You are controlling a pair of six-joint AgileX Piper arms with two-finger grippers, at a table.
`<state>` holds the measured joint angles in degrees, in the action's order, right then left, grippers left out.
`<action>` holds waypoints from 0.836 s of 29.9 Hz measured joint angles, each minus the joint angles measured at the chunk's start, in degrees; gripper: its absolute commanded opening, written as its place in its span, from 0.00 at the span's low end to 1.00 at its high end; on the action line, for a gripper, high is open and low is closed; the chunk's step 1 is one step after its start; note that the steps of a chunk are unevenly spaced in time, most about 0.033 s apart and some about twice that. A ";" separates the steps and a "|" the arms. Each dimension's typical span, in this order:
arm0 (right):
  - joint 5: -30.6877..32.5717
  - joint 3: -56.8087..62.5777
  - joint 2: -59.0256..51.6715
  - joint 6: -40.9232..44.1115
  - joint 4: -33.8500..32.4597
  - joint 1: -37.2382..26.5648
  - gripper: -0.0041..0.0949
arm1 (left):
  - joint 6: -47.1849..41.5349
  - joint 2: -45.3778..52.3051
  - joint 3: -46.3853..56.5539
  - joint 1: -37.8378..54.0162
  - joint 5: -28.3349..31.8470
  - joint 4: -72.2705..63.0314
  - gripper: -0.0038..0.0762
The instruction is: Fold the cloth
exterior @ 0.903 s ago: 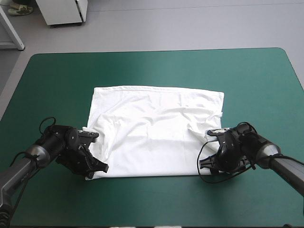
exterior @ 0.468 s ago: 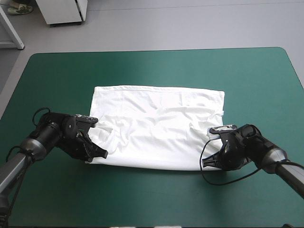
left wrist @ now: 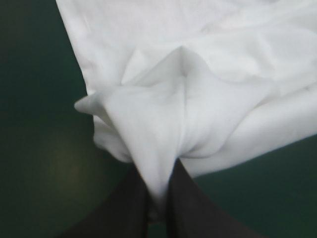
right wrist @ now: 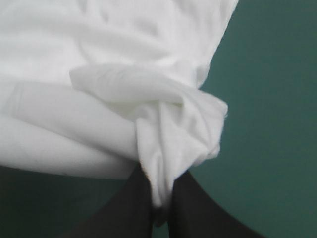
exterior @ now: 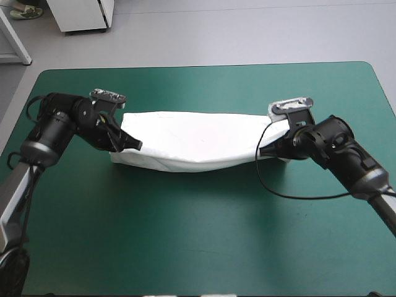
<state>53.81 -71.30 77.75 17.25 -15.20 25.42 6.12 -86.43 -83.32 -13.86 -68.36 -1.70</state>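
Teal-green cover (exterior: 198, 247) is bare on the near half. The T-shirt (exterior: 198, 143) lies across the far half as a long white band strung between the two grippers.

Left gripper (exterior: 131, 146): fingers (left wrist: 190, 213) nearly closed on a corner of the cloth. A pinched cone of fabric runs out from between them and fans wide just ahead.

Right gripper (exterior: 265, 150): same picture. The fingers (right wrist: 198, 213) are clamped on a bunched corner, with rolled layers ahead of them and bare cover to one side.

Judgement: each arm holds a matching corner so that one edge travels as a straight line and lands square on the layer below. The pinches are taken at the very ends, which leaves the span between them free to drape. The band sags slightly midway, so the tension is moderate. The fold looks to be mid-way, not yet laid down.

Not resolved:
- It is unclear whether each pinch takes one layer or several.
- The edge under the raised layer is covered.
- Collar and sleeves cannot be picked out.
- From above, the right fingertips are mostly masked by the wrist.
- The exact height of the clear gap between the fingers and the cover is unclear.
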 measured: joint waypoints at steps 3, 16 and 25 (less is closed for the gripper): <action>-3.95 -4.81 5.04 2.11 -5.54 0.00 0.02 | 0.26 -6.74 -7.53 1.31 -0.77 0.04 0.04; -10.48 -21.14 30.02 7.45 -12.06 -5.58 0.02 | 0.56 -29.00 -22.62 8.75 6.37 -5.34 0.04; -16.40 -22.63 35.55 7.06 -8.85 -5.69 0.64 | 0.50 -35.54 -22.62 8.85 13.93 -5.28 0.46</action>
<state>37.42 -93.93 113.30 24.31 -24.05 19.74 6.62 -121.98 -105.93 -5.02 -54.43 -6.98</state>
